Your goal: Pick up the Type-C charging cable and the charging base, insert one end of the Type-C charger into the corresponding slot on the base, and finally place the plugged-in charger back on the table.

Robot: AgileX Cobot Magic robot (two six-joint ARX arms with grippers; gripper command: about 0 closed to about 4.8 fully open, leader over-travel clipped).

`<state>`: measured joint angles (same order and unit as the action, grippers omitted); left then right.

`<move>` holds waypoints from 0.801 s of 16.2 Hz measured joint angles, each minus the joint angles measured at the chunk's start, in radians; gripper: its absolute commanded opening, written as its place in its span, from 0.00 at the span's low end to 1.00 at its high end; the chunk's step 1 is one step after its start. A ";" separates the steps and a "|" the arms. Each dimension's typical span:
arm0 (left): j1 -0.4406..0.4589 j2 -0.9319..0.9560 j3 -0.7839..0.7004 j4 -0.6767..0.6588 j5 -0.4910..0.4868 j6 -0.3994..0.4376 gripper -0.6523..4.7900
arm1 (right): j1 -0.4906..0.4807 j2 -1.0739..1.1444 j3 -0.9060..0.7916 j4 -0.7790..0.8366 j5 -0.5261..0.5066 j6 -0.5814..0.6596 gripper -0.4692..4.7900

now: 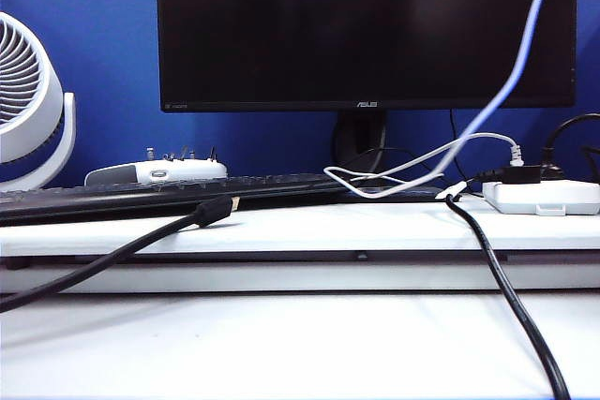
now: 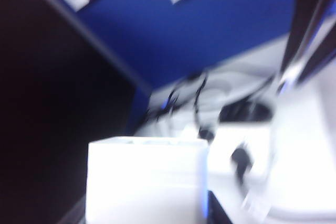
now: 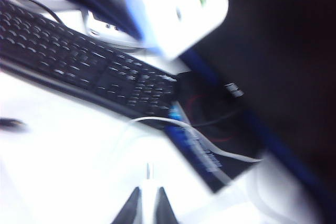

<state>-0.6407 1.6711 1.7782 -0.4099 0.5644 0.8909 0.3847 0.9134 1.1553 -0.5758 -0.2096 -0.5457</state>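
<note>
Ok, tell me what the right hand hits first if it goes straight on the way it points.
From the right hand, over the table, likely the Type-C charging cable where it loops, then the keyboard; depth is unclear.

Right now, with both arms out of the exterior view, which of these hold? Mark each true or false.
1. The Type-C charging cable rises out of the top of the exterior view. True.
2. The charging base lies on the table beside the power strip. False: it is up in the air above the keyboard, held by the left gripper.
3. The right gripper stands wide open. False: it is shut on the cable's plug end, whose tip pokes out between the fingers.
4. A black plug sits in the power strip. True.
5. The cable is already plugged into the base. False: the plug and the base are apart.
</note>
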 measured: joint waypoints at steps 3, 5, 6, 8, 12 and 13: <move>-0.080 0.005 -0.001 -0.076 -0.293 0.119 0.40 | 0.018 0.001 0.000 0.037 0.097 -0.140 0.09; -0.136 0.005 -0.001 -0.079 -0.423 0.127 0.40 | 0.051 0.022 0.001 0.045 0.157 -0.243 0.09; -0.148 0.005 -0.001 -0.079 -0.443 0.129 0.40 | 0.064 0.039 0.000 0.043 0.184 -0.297 0.09; -0.146 0.005 -0.001 -0.080 -0.457 0.124 0.40 | 0.076 0.047 0.000 0.044 0.192 -0.321 0.09; -0.135 0.005 -0.001 -0.079 -0.420 0.071 0.40 | 0.077 0.021 0.000 0.114 0.189 -0.126 0.09; -0.128 0.005 -0.001 -0.078 -0.365 0.018 0.40 | 0.077 0.006 0.001 0.163 0.181 -0.053 0.09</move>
<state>-0.7685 1.6760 1.7775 -0.4881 0.1989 0.9085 0.4618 0.9195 1.1561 -0.4129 -0.0284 -0.5991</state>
